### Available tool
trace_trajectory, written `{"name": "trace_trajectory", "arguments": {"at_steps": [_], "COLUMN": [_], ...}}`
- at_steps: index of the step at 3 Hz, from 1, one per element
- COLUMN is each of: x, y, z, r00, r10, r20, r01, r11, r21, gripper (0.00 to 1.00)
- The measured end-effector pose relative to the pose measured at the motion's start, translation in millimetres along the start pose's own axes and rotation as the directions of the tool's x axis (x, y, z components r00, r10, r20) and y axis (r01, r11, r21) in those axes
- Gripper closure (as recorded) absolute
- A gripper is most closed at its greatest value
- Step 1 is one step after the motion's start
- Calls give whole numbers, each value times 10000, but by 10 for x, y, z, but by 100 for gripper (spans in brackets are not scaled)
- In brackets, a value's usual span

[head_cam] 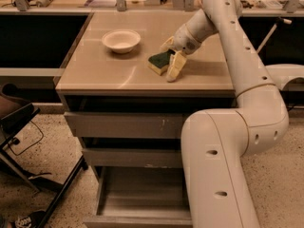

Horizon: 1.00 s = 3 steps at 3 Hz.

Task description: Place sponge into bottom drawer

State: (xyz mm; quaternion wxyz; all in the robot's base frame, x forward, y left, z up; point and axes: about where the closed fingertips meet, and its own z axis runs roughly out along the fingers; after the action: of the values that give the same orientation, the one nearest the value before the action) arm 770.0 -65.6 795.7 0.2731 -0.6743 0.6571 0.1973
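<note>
The sponge [156, 61], dark green on top and pale yellow below, lies on the tan cabinet top [95, 72] near its middle right. My gripper [167, 61] reaches down from the right. Its fingers [175, 66] stand on either side of the sponge and are closing on it while it rests on the top. The bottom drawer [137, 220] is pulled out and open below. Its inside shows nothing in it, and my arm hides its right part.
A white bowl [121, 40] stands on the cabinet top, left of the sponge. The two upper drawers [123, 125] are slightly ajar. My arm's lower link [218, 170] stands in front of the drawers at right. A black chair frame [19, 122] is at left.
</note>
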Motion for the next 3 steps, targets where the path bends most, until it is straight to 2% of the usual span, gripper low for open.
{"name": "trace_trajectory", "arguments": {"at_steps": [2,3], "x": [-48,-85], "y": [5,16], "z": [-54,-94], "r00": [10000,10000], "r10": [1,1], "r20": [0,-1], "r01": [-1,-1], "r11": [10000,10000], "r21": [2,6], "gripper": [89,100]}}
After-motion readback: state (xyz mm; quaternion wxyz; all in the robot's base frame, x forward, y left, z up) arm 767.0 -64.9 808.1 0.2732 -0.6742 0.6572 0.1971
